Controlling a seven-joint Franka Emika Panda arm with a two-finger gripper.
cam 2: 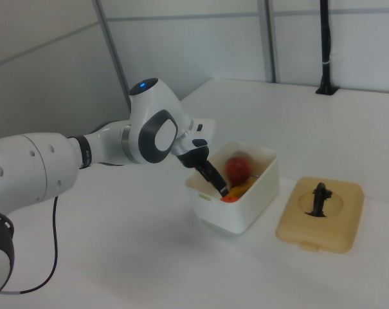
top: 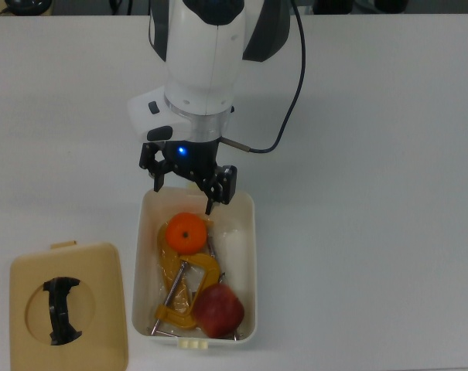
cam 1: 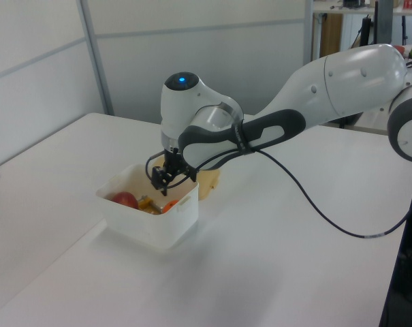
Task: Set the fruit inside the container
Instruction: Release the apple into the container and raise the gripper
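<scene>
The white rectangular tub (top: 251, 232) (cam 1: 182, 216) (cam 2: 245, 206) holds both fruits. In the top view the orange (top: 186, 232) lies near the tub's upper end and the dark red apple (top: 217, 311) (cam 1: 124, 200) (cam 2: 237, 168) rests at the lower end, on a yellow C-clamp (top: 189, 297). My gripper (top: 186, 189) (cam 1: 162, 184) (cam 2: 215, 182) hangs open and empty above the tub's upper rim, just over the orange. In the left view only a sliver of the orange (cam 1: 169, 205) shows above the tub wall.
The tan lid with a black handle (top: 67, 305) (cam 2: 319, 212) lies flat on the white table, at the top view's lower left beside the tub. A black cable (top: 295, 69) trails from the arm across the table.
</scene>
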